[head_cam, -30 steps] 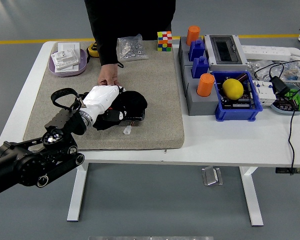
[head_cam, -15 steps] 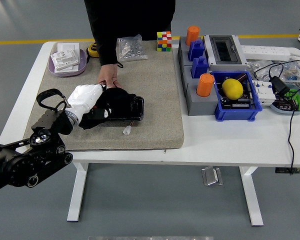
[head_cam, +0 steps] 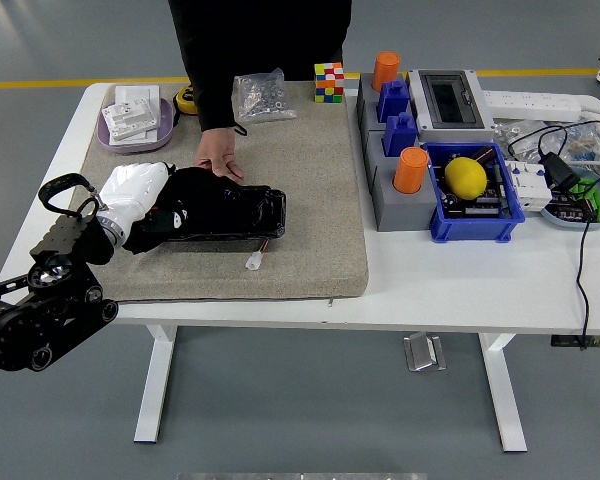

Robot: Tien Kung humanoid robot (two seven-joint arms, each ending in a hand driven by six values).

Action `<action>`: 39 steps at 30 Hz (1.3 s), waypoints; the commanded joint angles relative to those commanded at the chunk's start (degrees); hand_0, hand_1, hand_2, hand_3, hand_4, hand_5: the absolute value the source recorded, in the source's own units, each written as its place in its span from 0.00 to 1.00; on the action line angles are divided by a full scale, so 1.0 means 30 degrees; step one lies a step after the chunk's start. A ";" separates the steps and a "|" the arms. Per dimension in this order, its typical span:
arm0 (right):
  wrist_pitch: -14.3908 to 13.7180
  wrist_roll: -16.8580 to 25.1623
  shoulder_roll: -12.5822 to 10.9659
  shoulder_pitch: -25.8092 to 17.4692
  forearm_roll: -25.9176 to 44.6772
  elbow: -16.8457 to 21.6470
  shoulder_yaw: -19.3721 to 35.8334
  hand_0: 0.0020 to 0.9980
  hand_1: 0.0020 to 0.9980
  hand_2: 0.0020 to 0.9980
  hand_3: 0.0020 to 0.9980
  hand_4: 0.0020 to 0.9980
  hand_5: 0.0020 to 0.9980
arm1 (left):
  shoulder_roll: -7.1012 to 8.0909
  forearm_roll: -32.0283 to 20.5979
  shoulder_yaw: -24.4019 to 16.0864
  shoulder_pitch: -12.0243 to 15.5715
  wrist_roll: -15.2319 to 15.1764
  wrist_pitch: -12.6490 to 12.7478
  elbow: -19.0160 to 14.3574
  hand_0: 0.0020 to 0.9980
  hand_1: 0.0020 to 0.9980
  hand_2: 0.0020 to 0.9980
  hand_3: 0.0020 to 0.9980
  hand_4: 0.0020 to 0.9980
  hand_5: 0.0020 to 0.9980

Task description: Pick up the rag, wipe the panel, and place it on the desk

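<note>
The person in dark clothing [head_cam: 260,50] at the table's far side is cut off by the picture's top edge, only the torso and 1 hand [head_cam: 218,157] showing. The robot's black left arm [head_cam: 30,320] runs off the left edge. Its white-covered left hand [head_cam: 132,195] lies over the dark rag [head_cam: 185,200], hiding the fingers and where rag ends and the glossy black panel [head_cam: 245,212] begins. The clear bag's [head_cam: 262,97] contents are small metal parts.

The white bench [head_cam: 450,290] is covered on its left by a beige mat [head_cam: 310,200]. A purple tray [head_cam: 130,135] is set at the far left corner; a grey block [head_cam: 385,200], blue bin [head_cam: 480,220] and power strip [head_cam: 540,100] are placed to the right.
</note>
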 joint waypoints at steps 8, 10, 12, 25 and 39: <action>-0.0006 -0.0037 0.0016 -0.0060 -0.0161 0.0000 0.0198 0.73 0.54 0.67 0.57 1.00 0.42 | 0.0487 0.0197 -0.0562 0.0448 0.0016 0.0065 0.0116 0.22 0.12 0.48 0.36 0.29 0.00; 0.0012 -0.0051 0.0028 -0.0075 -0.0160 0.0000 0.0205 0.73 0.54 0.67 0.57 1.00 0.42 | 0.0578 0.0196 -0.0648 0.0517 0.0014 0.0084 0.0155 0.22 0.12 0.48 0.36 0.29 0.00; 0.0023 -0.0070 0.0029 -0.0078 -0.0200 0.0000 0.0263 0.73 0.54 0.67 0.57 1.00 0.42 | 0.0667 0.0278 -0.0690 0.0556 0.0045 0.0140 0.0206 0.22 0.12 0.48 0.36 0.29 0.00; 0.0040 -0.0075 0.0079 -0.0115 -0.0346 0.0000 0.0447 0.73 0.54 0.67 0.57 1.00 0.42 | 0.0885 0.0579 -0.0857 0.0584 0.0271 0.0279 0.0253 0.22 0.12 0.47 0.36 0.30 0.00; 0.0114 -0.0121 0.0021 -0.0032 -0.0354 0.0000 0.0447 0.73 0.54 0.67 0.57 1.00 0.42 | 0.0417 0.0479 -0.0517 0.0372 0.0389 0.0318 0.0128 0.21 0.12 0.47 0.36 0.30 0.00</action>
